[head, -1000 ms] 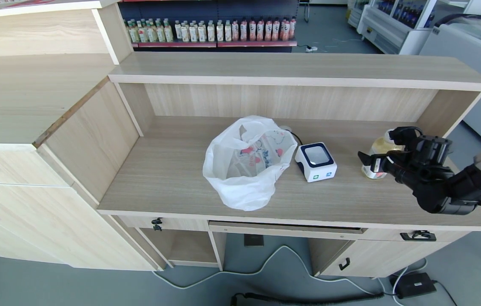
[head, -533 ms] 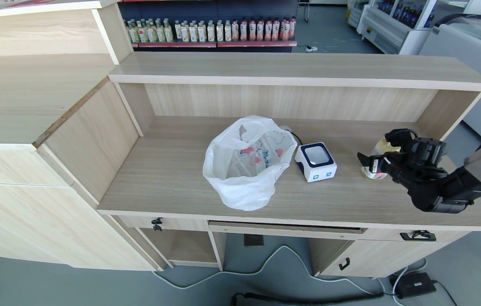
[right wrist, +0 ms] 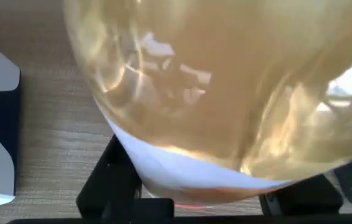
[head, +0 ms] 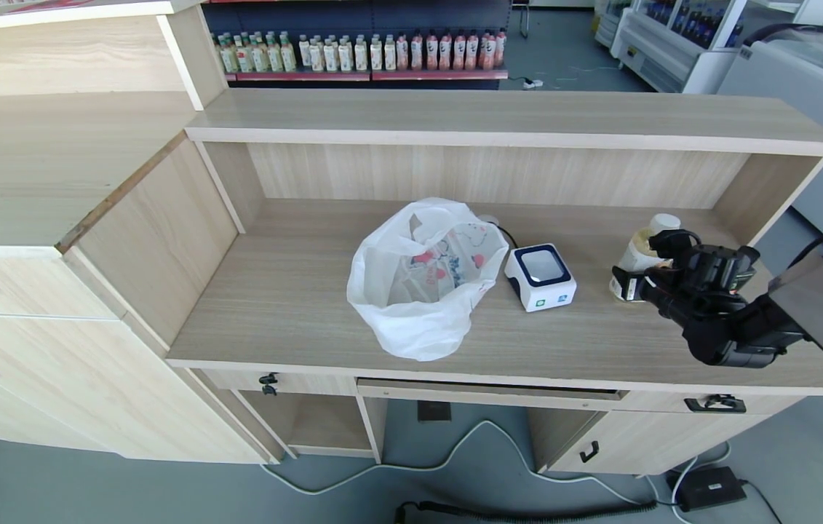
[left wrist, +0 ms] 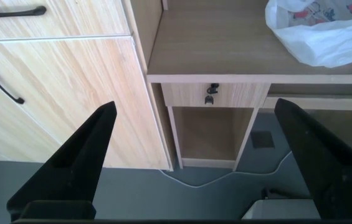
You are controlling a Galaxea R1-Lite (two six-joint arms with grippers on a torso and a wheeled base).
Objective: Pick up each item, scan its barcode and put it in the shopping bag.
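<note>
Now we are closing our right gripper point(head: 642, 263) on the bottle, its jaws not yet shut around the lower body, tilted at the counter's point(head: 295, 291) right end. Next, we judge, it needs carrying left over the scanner point(head: 540, 276), barcode facing the window, then into the bag point(head: 418, 298).

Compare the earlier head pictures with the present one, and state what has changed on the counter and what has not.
The right claw, closing on the bottle, has shifted a little toward the scanner, moving the bottle with it. The bottle, which stood upright behind the claw, now tilts, its white cap leaning toward the counter's back wall. The shopping bag and the scanner have stayed where they were.
</note>
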